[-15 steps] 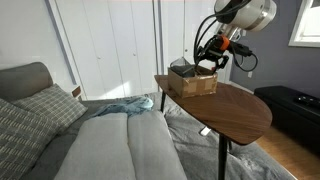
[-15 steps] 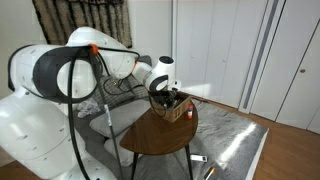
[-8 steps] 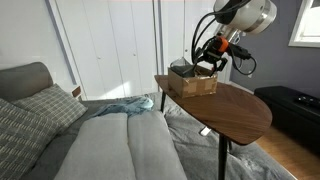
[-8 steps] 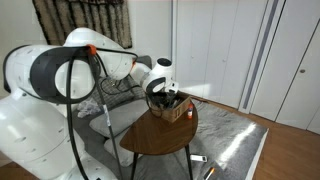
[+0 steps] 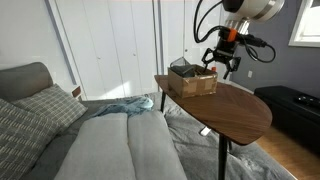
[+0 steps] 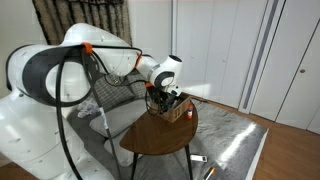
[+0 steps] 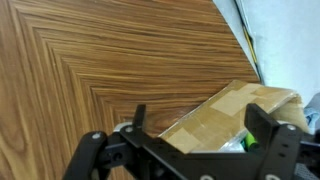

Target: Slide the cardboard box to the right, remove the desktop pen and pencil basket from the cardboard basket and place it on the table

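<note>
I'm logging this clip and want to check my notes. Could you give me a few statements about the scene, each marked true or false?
1. The cardboard box rests on the wooden table. True.
2. The gripper is shut on something. False: its fingers are spread and hold nothing. It hangs over the box's edge.
3. The dark pen cup stands on the bare tabletop. False: it sits inside the box.
4. A grey couch stands beside the table. True.
5. The box sits in the middle of the tabletop. False: it is near one end.
</note>
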